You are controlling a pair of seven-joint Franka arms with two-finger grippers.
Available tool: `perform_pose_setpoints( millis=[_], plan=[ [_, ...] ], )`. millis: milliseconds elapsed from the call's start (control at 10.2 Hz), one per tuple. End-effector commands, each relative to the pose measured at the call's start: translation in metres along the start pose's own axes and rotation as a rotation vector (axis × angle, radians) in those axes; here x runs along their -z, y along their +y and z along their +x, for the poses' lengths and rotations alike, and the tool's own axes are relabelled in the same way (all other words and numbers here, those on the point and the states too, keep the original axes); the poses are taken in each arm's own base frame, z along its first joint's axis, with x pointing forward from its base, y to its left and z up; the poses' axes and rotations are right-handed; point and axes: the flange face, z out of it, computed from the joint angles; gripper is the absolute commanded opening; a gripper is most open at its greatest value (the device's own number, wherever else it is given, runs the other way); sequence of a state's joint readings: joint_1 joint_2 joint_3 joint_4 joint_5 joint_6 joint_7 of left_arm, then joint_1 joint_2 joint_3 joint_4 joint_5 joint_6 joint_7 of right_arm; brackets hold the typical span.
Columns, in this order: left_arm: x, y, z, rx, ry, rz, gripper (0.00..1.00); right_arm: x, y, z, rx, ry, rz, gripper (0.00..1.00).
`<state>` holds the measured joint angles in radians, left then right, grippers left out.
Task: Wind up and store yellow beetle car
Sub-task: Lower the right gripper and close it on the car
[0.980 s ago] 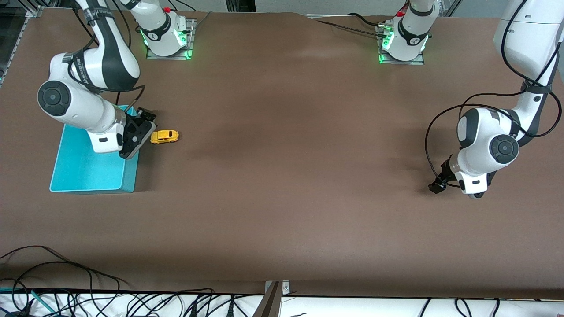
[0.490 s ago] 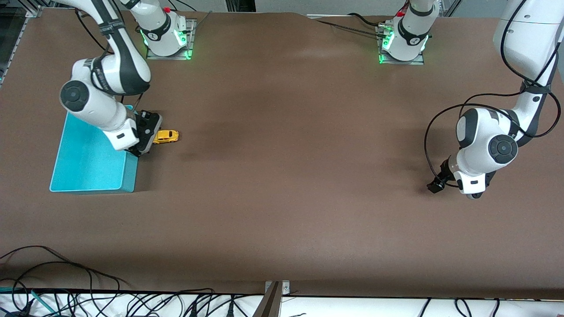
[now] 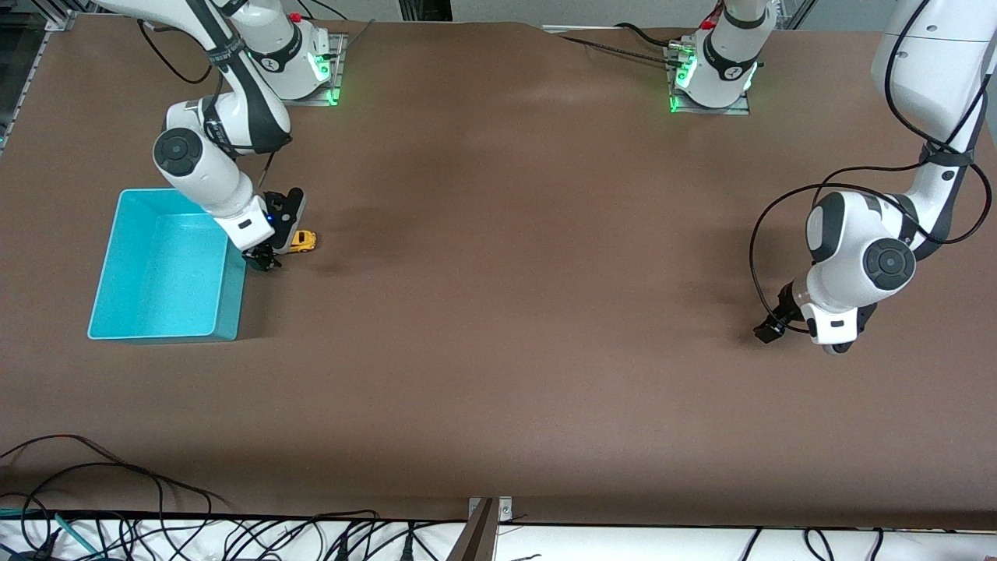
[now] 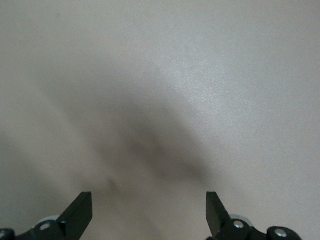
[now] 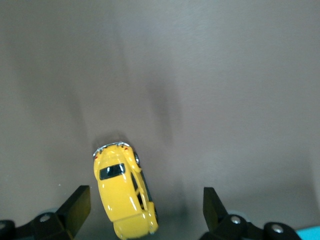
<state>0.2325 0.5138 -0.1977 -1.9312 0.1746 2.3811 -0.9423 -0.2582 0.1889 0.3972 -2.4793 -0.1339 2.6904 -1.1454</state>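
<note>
The yellow beetle car (image 3: pixel 304 242) stands on the brown table beside the turquoise bin, toward the right arm's end. My right gripper (image 3: pixel 272 252) is low over it and open. In the right wrist view the yellow beetle car (image 5: pixel 124 192) lies between the open fingers of my right gripper (image 5: pixel 145 206), closer to one finger (image 5: pixel 76 202) than to the other, with a gap on each side. My left gripper (image 3: pixel 771 328) waits open near the left arm's end of the table. The left wrist view shows my left gripper (image 4: pixel 148 210) over bare table with nothing between its fingers.
The turquoise bin (image 3: pixel 232 300) sits next to the car, with nothing in it; a corner of the bin (image 5: pixel 311 234) shows in the right wrist view. Cables lie along the table edge nearest the front camera.
The right arm has swung off the bin toward the car and come down, so its open fingers are now above the car. The car and the left arm have not moved.
</note>
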Motion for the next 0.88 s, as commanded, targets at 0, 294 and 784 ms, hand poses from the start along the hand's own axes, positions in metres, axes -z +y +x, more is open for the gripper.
perform_pose_setpoints(
  millis=[0, 294, 784],
  plan=[
    [0.009, -0.001, 0.001, -0.107, -0.021, 0.014, 1.0, -0.024, -0.018, -0.006, 0.051, 0.028, -0.017, 1.0],
    [0.014, -0.002, 0.004, -0.209, -0.038, 0.031, 1.0, -0.035, -0.026, -0.01, 0.074, 0.04, -0.014, 1.0],
    [0.017, -0.001, 0.005, -0.229, -0.042, 0.027, 1.0, -0.034, -0.024, -0.015, 0.116, 0.034, -0.021, 0.73]
  ],
)
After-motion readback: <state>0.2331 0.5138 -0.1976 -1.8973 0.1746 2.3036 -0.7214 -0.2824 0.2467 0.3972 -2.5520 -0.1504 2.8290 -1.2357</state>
